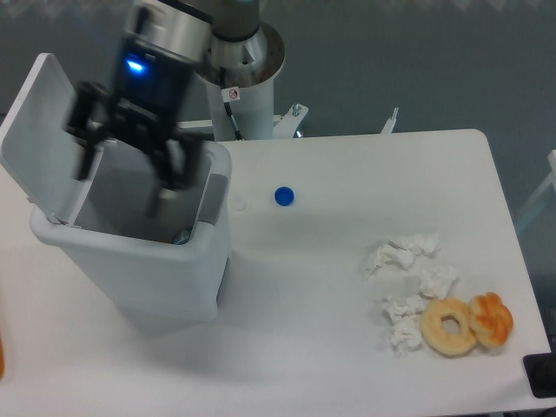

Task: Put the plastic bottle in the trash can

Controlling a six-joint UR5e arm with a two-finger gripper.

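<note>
Now the pincer (123, 178), fingers apart and empty, hangs over the trash can (139, 265)

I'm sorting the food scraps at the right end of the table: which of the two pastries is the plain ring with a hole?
The left one, the pale ring donut, with an open hole through its middle. The darker orange pastry touching its right side is lumpy and shows no hole.

I am seeing a motion-blurred black two-finger pincer (124, 178) glowing with a small blue light, under a silver wrist ring; the white cylindrical base column (243, 87) is wearing a small warning sticker.
</note>
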